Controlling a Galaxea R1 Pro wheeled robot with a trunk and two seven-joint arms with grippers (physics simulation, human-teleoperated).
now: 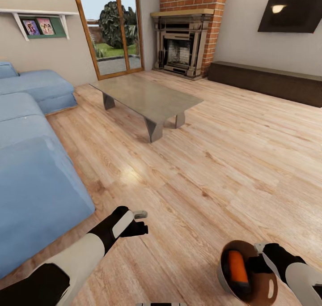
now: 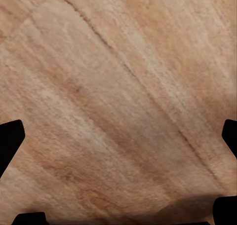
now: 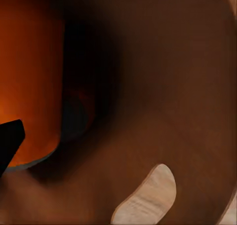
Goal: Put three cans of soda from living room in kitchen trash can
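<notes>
With the right gripper (image 1: 261, 262) fingers clamped on the tilted trash can (image 1: 264, 292) rim and the left gripper (image 1: 139, 221) fingers apart, the soda can (image 1: 238, 266) inside may roll out during travel.

Sofa: you see a long soft blue sofa (image 1: 31, 163) on the light wood floor (image 1: 223, 172).
Table: your low grey coffee table (image 1: 147, 98) stands near it.
Far wall: red brick fireplace (image 1: 185, 33), black flat TV (image 1: 290, 11).
</notes>
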